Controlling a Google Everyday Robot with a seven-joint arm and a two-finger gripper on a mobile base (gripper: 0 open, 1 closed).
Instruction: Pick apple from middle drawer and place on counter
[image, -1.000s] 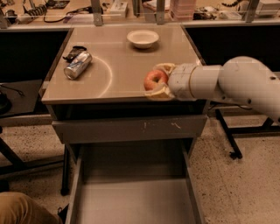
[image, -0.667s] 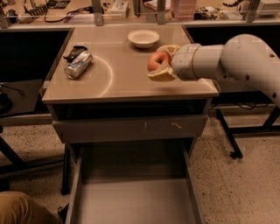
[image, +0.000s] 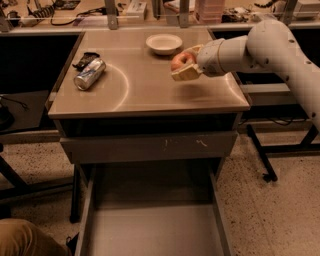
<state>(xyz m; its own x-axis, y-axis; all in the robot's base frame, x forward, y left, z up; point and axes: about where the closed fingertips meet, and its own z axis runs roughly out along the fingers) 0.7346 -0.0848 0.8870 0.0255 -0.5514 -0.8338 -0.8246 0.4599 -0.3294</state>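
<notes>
My gripper (image: 183, 64) is shut on the apple (image: 179, 60), a small red-orange fruit, and holds it over the right part of the tan counter (image: 145, 90), just in front of the white bowl. The white arm reaches in from the upper right. The grey drawer (image: 152, 227) is pulled out at the bottom of the view, and its floor shows nothing on it.
A white bowl (image: 164, 43) stands at the back of the counter. A silver can (image: 89, 74) lies on its side at the left, next to a dark object (image: 85, 59). A cluttered desk (image: 125, 10) runs behind. A scratched grey drawer front (image: 150, 146) is shut below the counter.
The gripper has carried the apple up and back over the counter, from near the right front edge towards the bowl.
</notes>
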